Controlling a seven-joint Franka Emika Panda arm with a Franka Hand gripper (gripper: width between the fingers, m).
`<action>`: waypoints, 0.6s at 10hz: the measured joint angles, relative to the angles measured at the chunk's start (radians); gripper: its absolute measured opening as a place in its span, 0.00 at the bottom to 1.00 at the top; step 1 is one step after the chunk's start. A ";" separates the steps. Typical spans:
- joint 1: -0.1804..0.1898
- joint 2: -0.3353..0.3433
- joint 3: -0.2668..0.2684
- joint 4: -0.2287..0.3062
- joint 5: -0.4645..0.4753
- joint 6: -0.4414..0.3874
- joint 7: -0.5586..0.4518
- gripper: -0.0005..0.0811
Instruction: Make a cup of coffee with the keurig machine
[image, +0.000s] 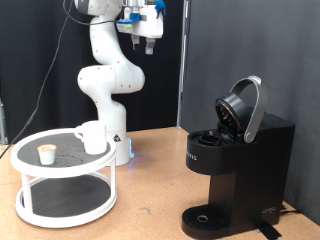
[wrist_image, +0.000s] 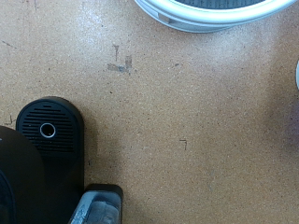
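Observation:
The white cup (image: 92, 137) stands upright on the top shelf of a round white two-tier stand (image: 30, 166) at the exterior view's left. A tiny white pod with a tan top (image: 45, 153) sits beside it. The black keurig machine (image: 238, 175) stands at the right with its hinged lid (image: 243, 108) raised and its round drip base (image: 207, 217) bare. My gripper (image: 148, 42) hangs high at the exterior view's top, far above both, with nothing seen between its fingers. The wrist view shows no fingers, but the drip base (wrist_image: 49, 131) and the stand's rim (wrist_image: 210, 14) are in it.
The wooden tabletop (image: 150, 190) lies between the stand and the machine. The arm's white base (image: 112, 135) stands right behind the stand. A dark curtain (image: 250, 50) forms the backdrop. The machine's grey-trimmed top edge (wrist_image: 98, 207) shows in the wrist view.

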 joint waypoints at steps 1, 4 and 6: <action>-0.001 0.000 -0.003 -0.001 0.000 0.001 -0.001 0.91; -0.027 0.011 -0.070 -0.006 -0.033 0.014 -0.057 0.91; -0.055 0.027 -0.117 -0.010 -0.088 0.031 -0.103 0.91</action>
